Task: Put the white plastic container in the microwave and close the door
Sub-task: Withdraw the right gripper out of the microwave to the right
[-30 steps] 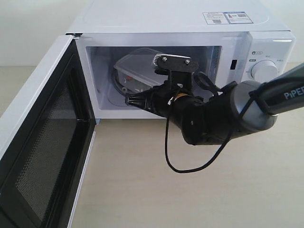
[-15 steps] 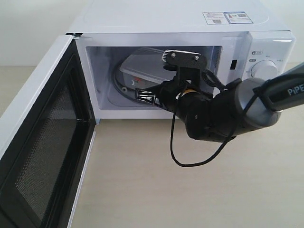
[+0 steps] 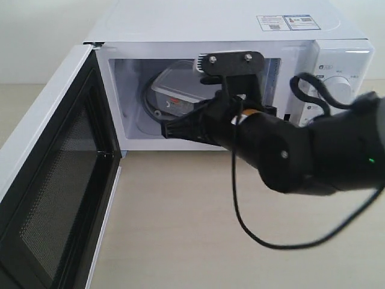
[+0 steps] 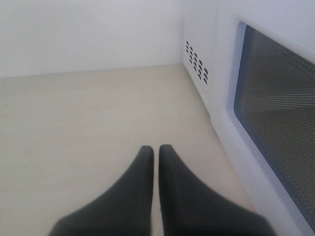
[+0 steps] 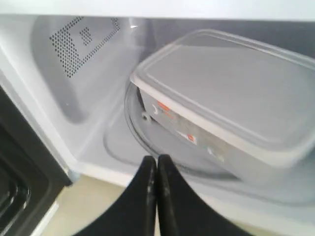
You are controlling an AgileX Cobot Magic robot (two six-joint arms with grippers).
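- The container (image 3: 174, 90) lies on the turntable (image 5: 147, 147) inside the microwave (image 3: 210, 24); placing looks done.
- Right pincer (image 3: 165, 128), closed and empty, sits at the cavity mouth, apart from the container.
- Left pincer (image 4: 155, 150), closed, hovers beside the open door (image 3: 54, 180), likely to push it.
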